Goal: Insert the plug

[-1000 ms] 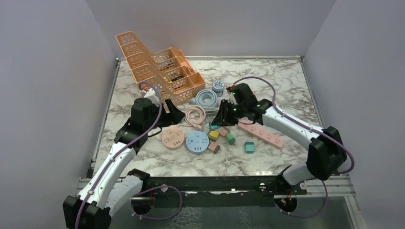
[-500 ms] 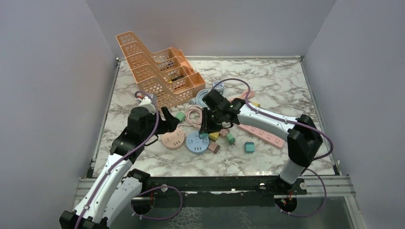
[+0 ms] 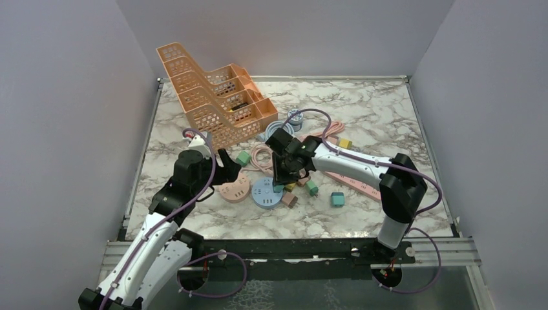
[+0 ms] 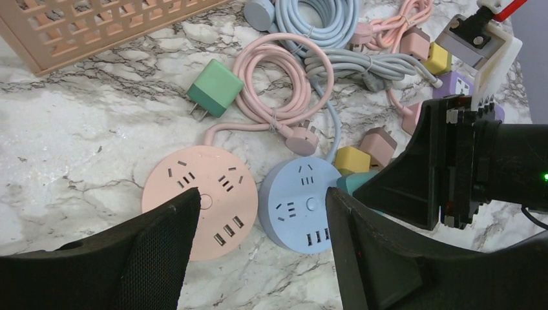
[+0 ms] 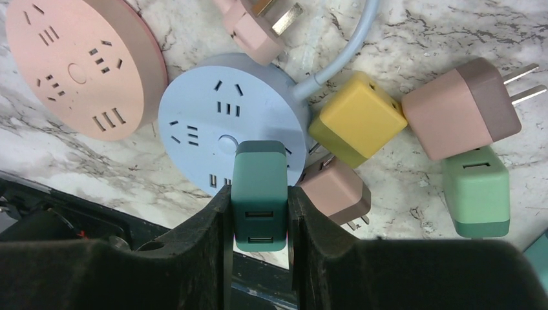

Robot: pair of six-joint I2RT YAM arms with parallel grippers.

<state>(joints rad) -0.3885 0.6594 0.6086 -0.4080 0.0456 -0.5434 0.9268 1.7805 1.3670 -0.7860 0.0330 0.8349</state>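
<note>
Our right gripper (image 5: pixel 259 197) clamps the dark green plug (image 5: pixel 260 169) over the blue round socket (image 5: pixel 197 119). We should align its prongs (hidden underneath) with a slot pair, then press straight down. Our left gripper (image 4: pixel 260 200) hangs open nearby.

Robot lab test cell: marble-print table (image 3: pixel 381 106) boxed by plain grey walls (image 3: pixel 64 97), metal mounting rail (image 3: pixel 291 248)

No legible text, labels or numbers anywhere.
</note>
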